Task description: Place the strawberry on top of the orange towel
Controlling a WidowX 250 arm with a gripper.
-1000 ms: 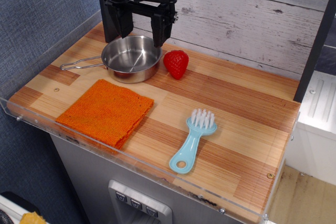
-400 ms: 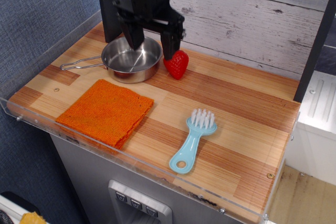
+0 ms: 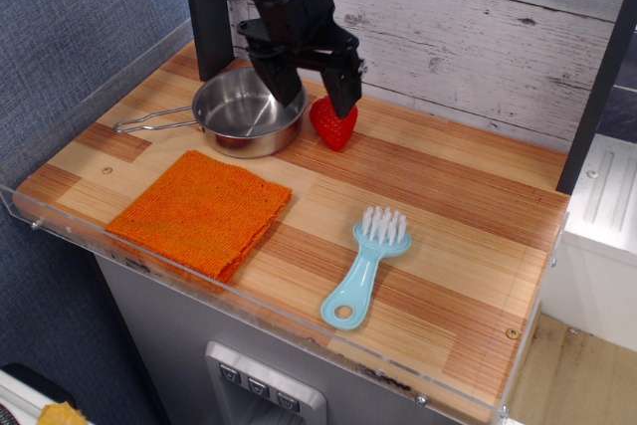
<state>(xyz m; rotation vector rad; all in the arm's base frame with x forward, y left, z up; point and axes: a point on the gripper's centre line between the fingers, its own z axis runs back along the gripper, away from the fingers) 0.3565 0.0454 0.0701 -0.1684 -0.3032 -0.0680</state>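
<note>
The red toy strawberry [image 3: 333, 126] sits on the wooden tabletop just right of the steel pan [image 3: 247, 111]. My black gripper [image 3: 317, 97] hangs open right over it. One finger is at the strawberry's upper right edge and the other is at its left, by the pan's rim. The strawberry's top is partly hidden by the fingers. The orange towel [image 3: 201, 211] lies flat near the front left of the table, in front of the pan, with nothing on it.
A light blue brush [image 3: 366, 266] with white bristles lies at the front middle. A clear plastic lip [image 3: 249, 311] runs along the table's front and left edges. A whitewashed plank wall [image 3: 478, 37] stands behind. A black post [image 3: 204, 7] rises behind the pan.
My gripper has moved right from above the pan and come down over the strawberry. The strawberry, pan, towel and brush have not moved.
</note>
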